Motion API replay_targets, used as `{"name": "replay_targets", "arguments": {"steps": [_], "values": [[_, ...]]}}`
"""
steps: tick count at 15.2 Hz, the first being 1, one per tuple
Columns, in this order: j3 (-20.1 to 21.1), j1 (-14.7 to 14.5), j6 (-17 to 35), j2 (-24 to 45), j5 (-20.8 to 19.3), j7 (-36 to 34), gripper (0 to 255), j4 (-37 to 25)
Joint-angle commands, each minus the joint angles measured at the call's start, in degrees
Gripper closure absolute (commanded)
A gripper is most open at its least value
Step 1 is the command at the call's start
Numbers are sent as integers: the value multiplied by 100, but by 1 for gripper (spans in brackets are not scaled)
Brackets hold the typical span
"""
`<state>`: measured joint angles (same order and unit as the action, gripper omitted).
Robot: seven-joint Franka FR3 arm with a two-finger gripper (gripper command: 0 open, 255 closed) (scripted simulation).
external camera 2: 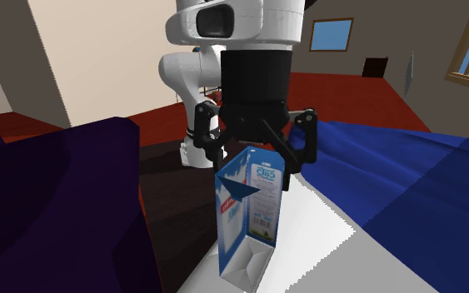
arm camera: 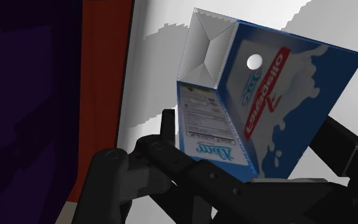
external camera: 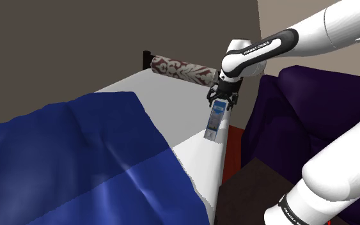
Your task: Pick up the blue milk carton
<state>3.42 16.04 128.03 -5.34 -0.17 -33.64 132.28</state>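
Note:
A blue and white milk carton (external camera: 215, 120) hangs tilted over the edge of a white bed surface (external camera: 159, 96). My black gripper (external camera: 223, 96) is shut on its upper end from above. In the second exterior view the carton (external camera 2: 247, 212) leans under the gripper (external camera 2: 257, 146), its base close to the white surface (external camera 2: 324, 241); whether it touches is unclear. Along the hand, the carton (arm camera: 260, 95) sits clasped in the gripper (arm camera: 254, 137) between the two black fingers (arm camera: 168, 130), its base pointing away.
A blue blanket (external camera: 76, 153) covers most of the bed. A patterned bolster roll (external camera: 181, 69) lies at the far end. A dark purple sofa (external camera: 313, 108) and a dark low table (external camera: 249, 192) stand beside the bed over a red floor (external camera: 236, 144).

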Motion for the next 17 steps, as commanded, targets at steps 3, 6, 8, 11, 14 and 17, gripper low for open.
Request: {"name": "replay_targets", "arguments": {"steps": [3, 6, 8, 11, 14, 17], "values": [[-3, 3, 115, 40, -4, 2, 255, 72], [-1, 2, 113, 41, -4, -1, 255, 69], [-1, 2, 112, 44, -5, -1, 255, 65], [0, 1, 112, 44, -4, -2, 255, 65], [0, -1, -36, -29, 2, 0, 255, -11], [-3, -1, -273, -141, 10, 7, 255, -135]]}}
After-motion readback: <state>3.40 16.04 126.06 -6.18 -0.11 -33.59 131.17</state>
